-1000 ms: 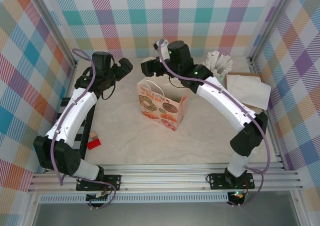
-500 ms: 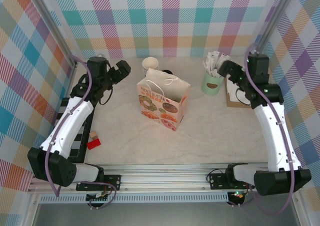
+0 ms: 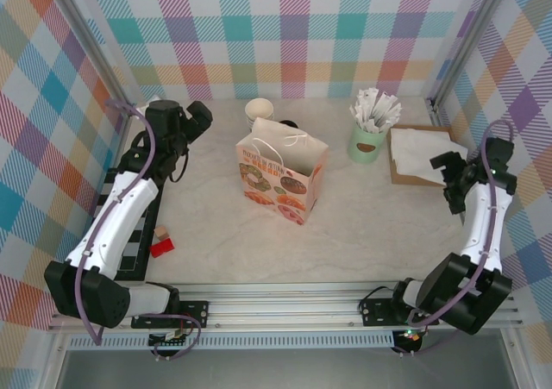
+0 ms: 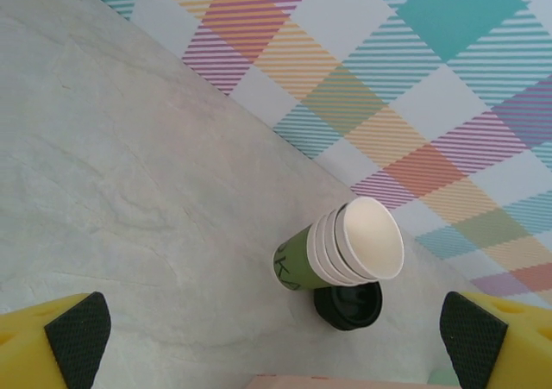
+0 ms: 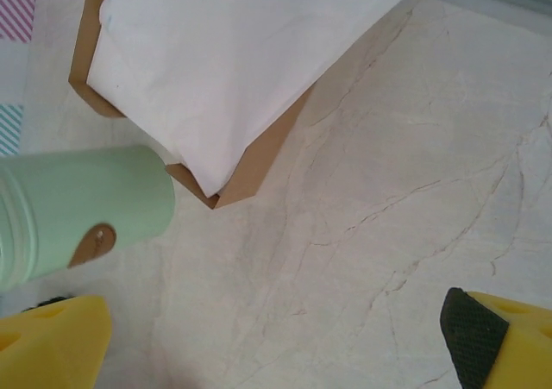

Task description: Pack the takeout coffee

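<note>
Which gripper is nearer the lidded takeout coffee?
Left. The left gripper sits open to the left of the takeout coffee, past the cup stack; the right gripper is open far off to its right, beyond the mint mug, by the brown tray.

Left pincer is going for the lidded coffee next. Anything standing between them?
Yes. The stack of lidless cups stands between the open left pincer and the lidded coffee. It sits close against the coffee and hides part of it in the left wrist view. The paper bag stands just on the coffee's near side.
</note>
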`<state>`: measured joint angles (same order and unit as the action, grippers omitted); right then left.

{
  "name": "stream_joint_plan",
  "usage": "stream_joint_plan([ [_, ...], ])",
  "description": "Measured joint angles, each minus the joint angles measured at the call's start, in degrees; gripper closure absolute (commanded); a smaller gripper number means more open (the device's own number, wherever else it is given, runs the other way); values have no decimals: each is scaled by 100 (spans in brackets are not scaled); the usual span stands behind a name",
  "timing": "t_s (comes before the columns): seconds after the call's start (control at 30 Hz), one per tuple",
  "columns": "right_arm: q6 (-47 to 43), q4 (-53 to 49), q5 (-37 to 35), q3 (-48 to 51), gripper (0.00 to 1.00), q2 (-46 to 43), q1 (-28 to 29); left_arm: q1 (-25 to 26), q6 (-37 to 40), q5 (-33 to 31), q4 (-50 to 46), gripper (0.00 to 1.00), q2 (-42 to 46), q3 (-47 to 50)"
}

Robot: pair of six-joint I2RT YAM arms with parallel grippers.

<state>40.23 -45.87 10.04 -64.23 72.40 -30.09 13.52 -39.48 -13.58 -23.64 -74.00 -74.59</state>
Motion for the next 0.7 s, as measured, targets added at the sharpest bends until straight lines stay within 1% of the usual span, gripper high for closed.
stream_joint_plan([
  [0.1, 247, 304, 634, -39, 0, 728, -345, -76, -291, -223, -11, 0, 116, 197],
  [0.17, 501, 566, 903, -92, 0, 1351, -402, -136, -450, -291, 4, 0, 173, 378],
  [0.23, 848, 826, 1016, -92, 0, 1847, -402, -175, -590, -343, 2, 0, 175, 514],
  [0.3, 1161, 1023, 994, -94, 0, 2105, -400, -181, -664, -363, -15, 0, 173, 586],
  [0.43, 1641, 1425, 813, -160, 0, 2271, -380, -184, -769, -367, -15, 0, 170, 590],
  [0.57, 1904, 1834, 575, -304, 1, 2391, -352, -201, -835, -369, -7, 0, 83, 584],
  [0.7, 2044, 2212, 385, -444, 4, 2841, -249, -210, -905, -367, -15, 0, -164, 474],
])
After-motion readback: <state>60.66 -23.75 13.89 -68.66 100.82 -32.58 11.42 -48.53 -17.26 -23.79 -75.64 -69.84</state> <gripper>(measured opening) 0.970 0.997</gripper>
